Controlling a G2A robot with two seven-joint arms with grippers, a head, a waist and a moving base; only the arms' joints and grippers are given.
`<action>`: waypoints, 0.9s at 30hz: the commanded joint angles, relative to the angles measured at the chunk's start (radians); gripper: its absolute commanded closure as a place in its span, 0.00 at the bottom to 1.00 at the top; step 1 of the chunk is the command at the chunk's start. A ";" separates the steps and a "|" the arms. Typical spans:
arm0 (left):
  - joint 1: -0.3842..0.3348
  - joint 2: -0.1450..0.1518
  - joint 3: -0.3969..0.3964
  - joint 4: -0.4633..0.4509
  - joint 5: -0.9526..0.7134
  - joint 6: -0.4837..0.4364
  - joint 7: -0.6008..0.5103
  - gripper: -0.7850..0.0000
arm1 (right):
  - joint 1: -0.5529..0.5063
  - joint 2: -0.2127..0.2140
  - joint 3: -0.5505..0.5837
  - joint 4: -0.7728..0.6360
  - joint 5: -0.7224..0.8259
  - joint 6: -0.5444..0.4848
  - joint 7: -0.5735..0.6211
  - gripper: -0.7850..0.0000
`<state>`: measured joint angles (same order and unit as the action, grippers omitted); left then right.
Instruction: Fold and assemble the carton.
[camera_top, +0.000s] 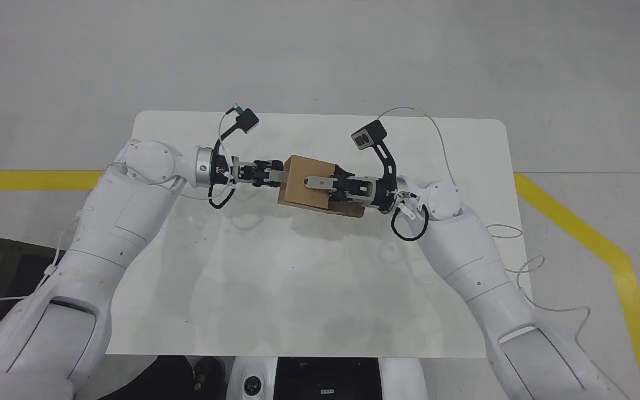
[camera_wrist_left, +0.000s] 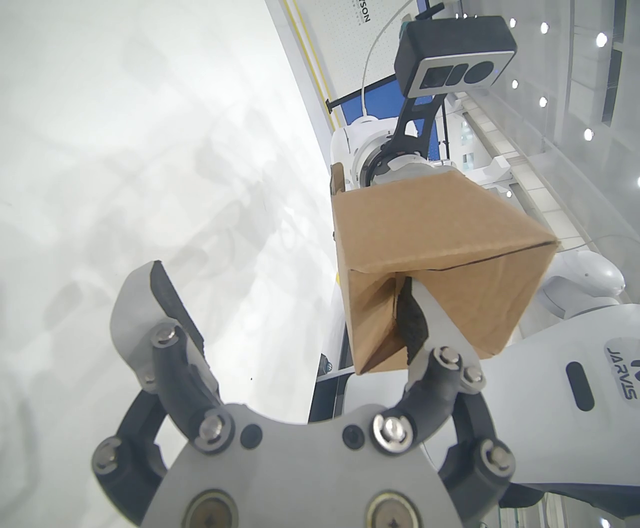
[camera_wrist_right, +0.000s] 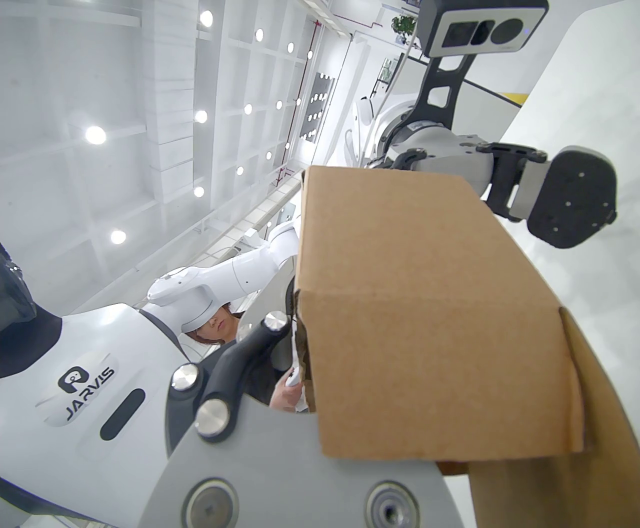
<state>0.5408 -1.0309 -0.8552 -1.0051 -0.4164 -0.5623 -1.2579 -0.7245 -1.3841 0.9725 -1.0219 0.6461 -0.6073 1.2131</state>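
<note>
Carton up off the table, over its middle, caught between both grippers. Brown, squared up into a box shape, long faces closed. One flap hanging loose at the end toward the right arm. At the opposite end, folded flaps with a gap between them.

Right gripper clamped on the carton: one finger laid flat across the top face, the other hidden behind cardboard.

Left gripper at the carton's other end, jaws spread wide. One finger tucked into the gap between the end flaps, touching cardboard. Other finger well apart from the carton, in free air, holding nothing.
</note>
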 joint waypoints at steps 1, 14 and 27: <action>0.002 0.002 0.001 -0.003 -0.006 -0.002 0.002 0.00 | 0.001 -0.001 -0.001 0.001 0.005 0.002 0.002 1.00; 0.017 0.023 -0.001 -0.031 -0.047 -0.018 0.018 0.00 | 0.004 -0.003 -0.001 0.012 0.010 0.005 0.004 1.00; 0.006 0.034 0.032 -0.026 -0.022 -0.030 0.030 0.00 | 0.008 -0.001 0.007 0.013 0.006 0.007 0.007 1.00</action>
<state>0.5477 -0.9971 -0.8277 -1.0300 -0.4389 -0.5910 -1.2291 -0.7172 -1.3849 0.9798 -1.0081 0.6520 -0.6007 1.2194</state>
